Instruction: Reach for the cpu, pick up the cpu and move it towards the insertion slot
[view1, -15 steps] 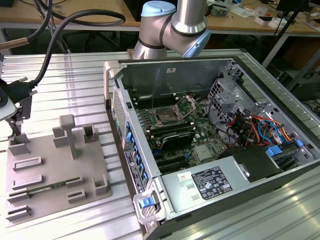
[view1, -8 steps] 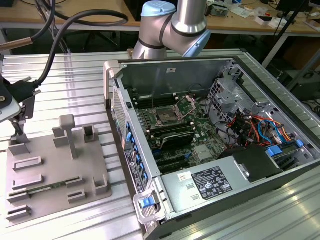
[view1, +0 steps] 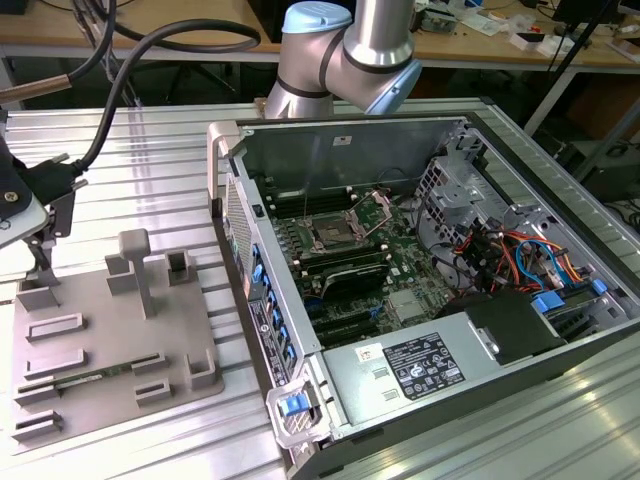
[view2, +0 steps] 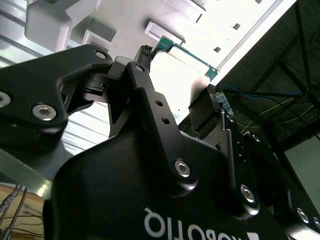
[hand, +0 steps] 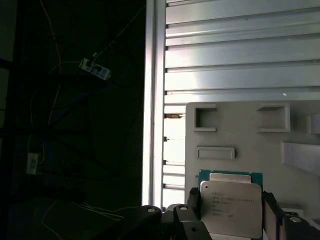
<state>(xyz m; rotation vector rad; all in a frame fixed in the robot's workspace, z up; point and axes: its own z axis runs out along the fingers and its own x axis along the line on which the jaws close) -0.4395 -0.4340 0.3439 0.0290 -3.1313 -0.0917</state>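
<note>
- aluminium table (view1: 150, 140) with grey tray (view1: 110, 330) and open computer case (view1: 330, 150); exterior view shows the insertion slot (view1: 335, 235) inside it
- first wrist view: gripper (hand: 232, 202) jaws pinch the cpu (hand: 231, 212) over the tray; one edge cut off

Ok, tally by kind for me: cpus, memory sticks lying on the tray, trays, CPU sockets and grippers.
gripper: 1
cpu: 1
grey tray: 1
memory stick lying on that tray: 1
insertion slot on the motherboard: 1
Total: 5
</note>
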